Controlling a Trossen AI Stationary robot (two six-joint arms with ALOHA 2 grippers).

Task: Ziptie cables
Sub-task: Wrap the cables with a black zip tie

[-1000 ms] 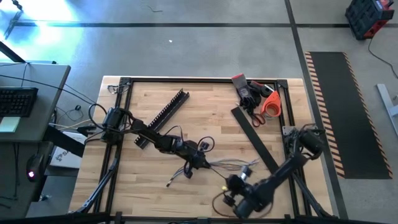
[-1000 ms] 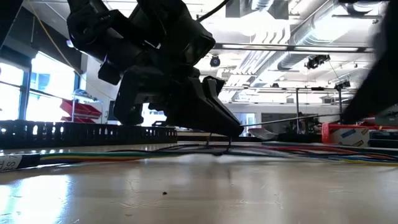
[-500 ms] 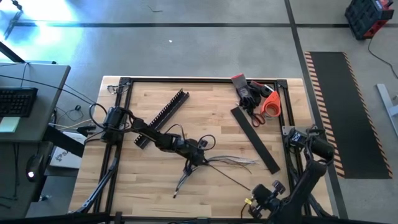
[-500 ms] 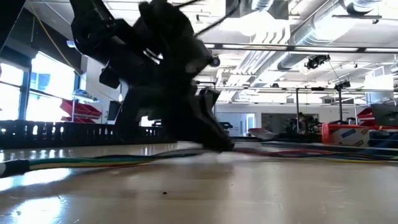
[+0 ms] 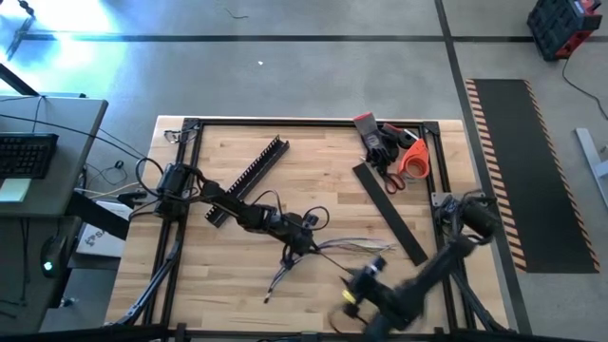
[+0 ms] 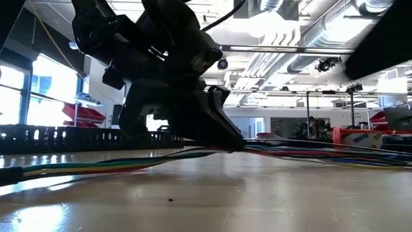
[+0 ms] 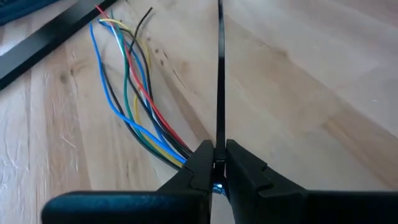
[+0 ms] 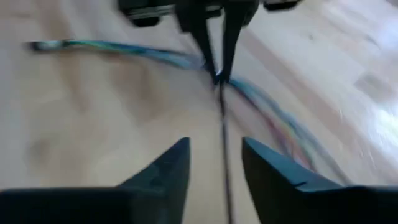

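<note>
The cables (image 5: 359, 247) lie mid-table as a thin bundle of white and coloured wires, fanning out at the right end. My left gripper (image 5: 306, 245) stands over the bundle's middle, slanting down, shut on a thin black zip tie (image 7: 219, 74); the wires pass under its fingertips (image 6: 233, 144). My right gripper (image 8: 216, 144) is open and blurred, near the table's near edge (image 5: 361, 287). It faces the left gripper, and the tie's free length (image 8: 223, 124) runs between its fingers without touching them. My left gripper pinches the black zip tie between its two fingertips (image 7: 208, 155), close to one end of the tie (image 7: 219, 134). The fingers slant down from the table's left. The rest of the tie runs straight out ahead of them, low over the wood, toward the right gripper.
A black comb-toothed slotted duct (image 5: 249, 179) lies far-left of the bundle. A flat black strip (image 5: 391, 214) lies to its right. Scissors, a dark tool and an orange roll (image 5: 414, 160) sit in the far right corner. Black frame rails (image 5: 190, 171) border the table.
My right arm swung away to the table's near right corner, then came back toward the cables' right end. The bundle's near-left end slid a little to the right. My left gripper dipped and rose, staying shut over the bundle.
</note>
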